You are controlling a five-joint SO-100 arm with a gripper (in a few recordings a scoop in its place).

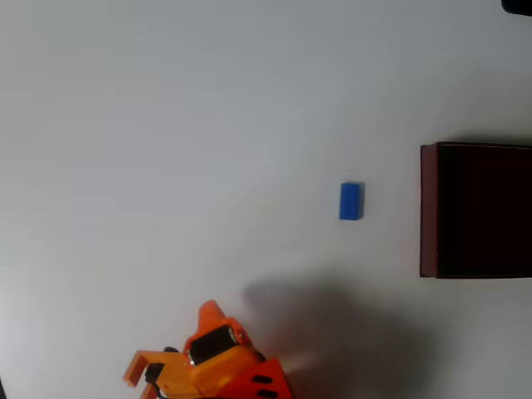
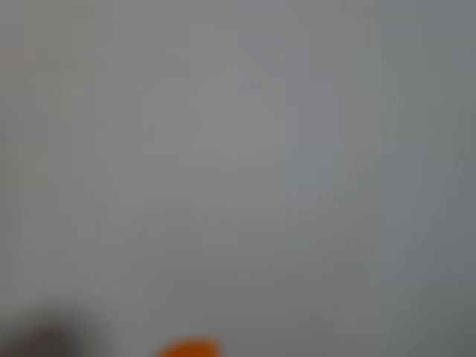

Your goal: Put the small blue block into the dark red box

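Small blue block: loose on white tabletop, just left of dark red box, unheld; orange gripper well apart at lower edge, empty, opening indeterminable, approach apparently pending.

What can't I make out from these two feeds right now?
- Dark red box, overhead view: its right side is cut off by the picture's edge, and the inside is too dark to read.
- Gripper: cut by the bottom edge, so jaw opening is unclear.
- Wrist view: blurred, showing pale table.
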